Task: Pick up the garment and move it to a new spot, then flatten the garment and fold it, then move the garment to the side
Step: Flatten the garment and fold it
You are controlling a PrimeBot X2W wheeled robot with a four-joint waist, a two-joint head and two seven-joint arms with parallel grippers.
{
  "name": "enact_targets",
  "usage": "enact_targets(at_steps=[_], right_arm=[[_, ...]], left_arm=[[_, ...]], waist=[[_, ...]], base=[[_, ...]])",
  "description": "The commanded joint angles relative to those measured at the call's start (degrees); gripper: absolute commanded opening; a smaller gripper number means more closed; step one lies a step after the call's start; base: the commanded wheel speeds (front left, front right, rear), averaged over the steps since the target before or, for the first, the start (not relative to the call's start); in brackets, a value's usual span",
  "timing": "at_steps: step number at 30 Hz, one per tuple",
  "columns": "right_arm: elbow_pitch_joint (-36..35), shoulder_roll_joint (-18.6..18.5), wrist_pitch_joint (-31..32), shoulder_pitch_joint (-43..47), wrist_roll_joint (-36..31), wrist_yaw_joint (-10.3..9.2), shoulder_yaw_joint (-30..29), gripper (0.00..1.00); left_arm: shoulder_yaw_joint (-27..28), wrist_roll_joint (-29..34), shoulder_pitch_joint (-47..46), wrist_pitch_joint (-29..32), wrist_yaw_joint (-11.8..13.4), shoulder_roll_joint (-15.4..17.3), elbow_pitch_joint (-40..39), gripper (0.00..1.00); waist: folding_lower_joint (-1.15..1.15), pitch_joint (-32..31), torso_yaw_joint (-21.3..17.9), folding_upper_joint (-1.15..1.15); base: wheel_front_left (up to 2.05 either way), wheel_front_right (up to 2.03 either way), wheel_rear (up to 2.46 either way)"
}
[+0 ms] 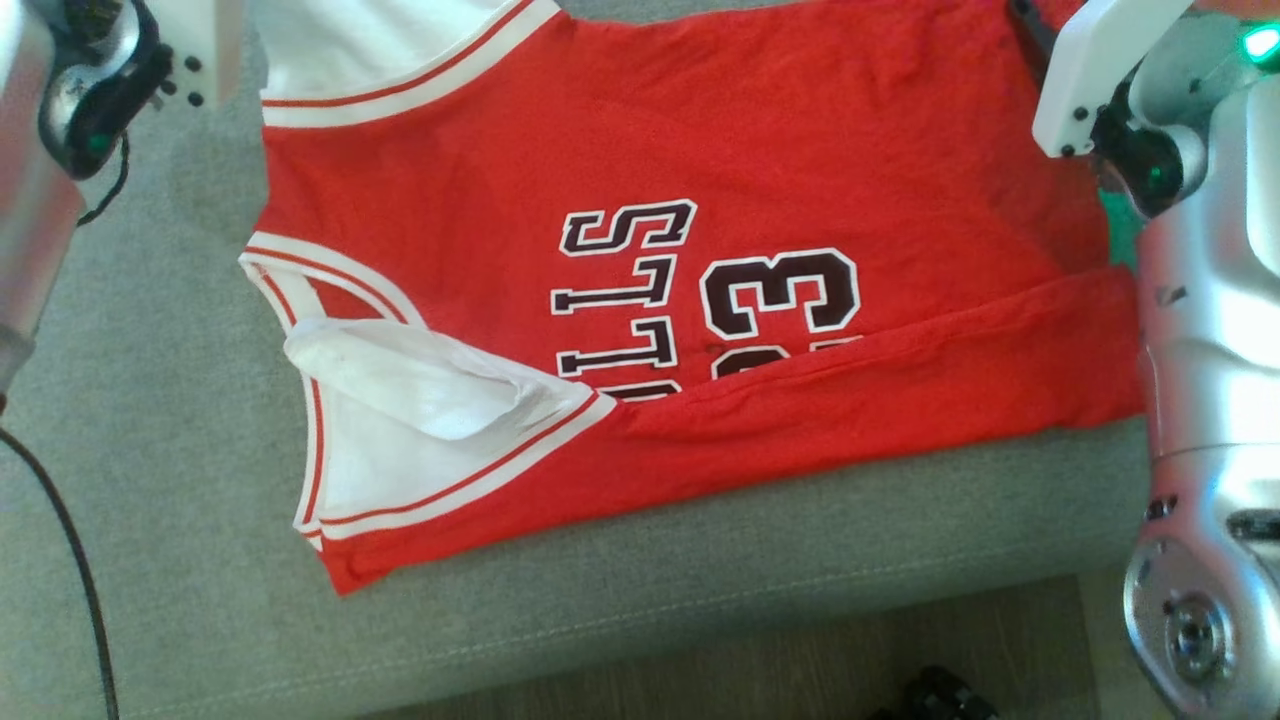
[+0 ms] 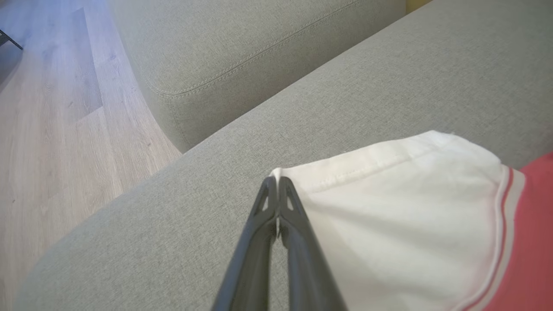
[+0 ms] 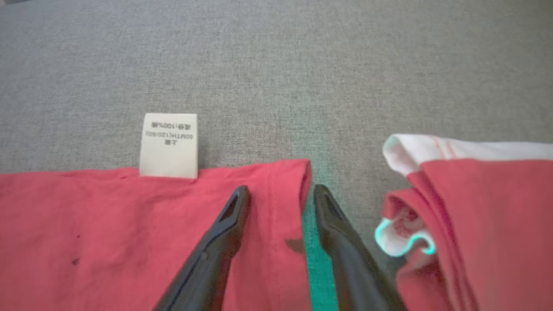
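The garment (image 1: 700,150) is a red jersey with white sleeves, white-and-red trim and dark lettering, lying spread on a grey sofa cushion (image 1: 150,450); its near long edge is folded over the print. In the left wrist view my left gripper (image 2: 276,183) is shut on the corner of a white sleeve (image 2: 389,216). My right gripper (image 3: 281,190) is open, its two fingers straddling a corner of the red hem (image 3: 108,224) beside a white care label (image 3: 168,144). Both pale wrists show at the top corners of the head view.
A bunched red-and-white piece of cloth (image 3: 475,216) lies right of my right gripper. The cushion's front edge drops to wood floor (image 1: 800,650). A black cable (image 1: 60,560) runs along the left. Another grey cushion (image 2: 259,43) and floor (image 2: 52,129) lie beyond the left gripper.
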Motion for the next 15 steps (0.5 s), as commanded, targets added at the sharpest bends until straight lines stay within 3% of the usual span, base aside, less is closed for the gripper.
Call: enact_targets(at_steps=[1, 4, 5, 8, 13, 15], right_arm=[[-1.5, 0.3, -0.6, -2.7, -0.6, -0.02, 0.4, 0.74], [0.5, 0.3, -0.9, -4.4, -2.1, -0.02, -0.8, 0.49], [1.8, 0.3, -0.9, -5.5, -3.0, -0.02, -1.6, 0.44], [3.4, 0.3, -1.2, -6.8, -4.9, -0.02, -2.7, 0.48], [5.6, 0.3, -1.5, -8.5, -8.2, -0.02, -4.9, 0.43], [6.3, 0.3, -1.7, -9.2, -9.3, -0.02, -5.8, 0.29]], left_arm=[[1.8, -0.6, -3.2, -0.4, 0.1, 2.1, -1.4, 0.00], [1.3, -0.7, -3.6, -0.5, 0.1, 2.1, -1.6, 0.00], [1.0, -0.8, -3.8, -0.6, 0.1, 2.0, -1.6, 0.00], [0.5, -0.9, -4.0, -0.8, 0.1, 1.7, -1.6, 0.00], [-0.3, -1.1, -4.4, -1.1, 0.1, 1.3, -1.7, 0.00], [-0.5, -1.3, -4.6, -1.1, 0.1, 1.3, -1.7, 0.00]], waist=[[0.00, 0.2, 0.2, 0.00], [0.00, 0.5, 0.6, 0.00], [0.00, 0.7, 0.8, 0.00], [0.00, 0.8, 1.2, 0.00], [0.00, 1.0, 1.8, 0.00], [0.00, 1.1, 2.1, 0.00]], base=[[0.00, 0.00, 0.00], [0.00, 0.00, 0.00], [0.00, 0.00, 0.00], [0.00, 0.00, 0.00], [0.00, 0.00, 0.00], [0.00, 0.00, 0.00]])
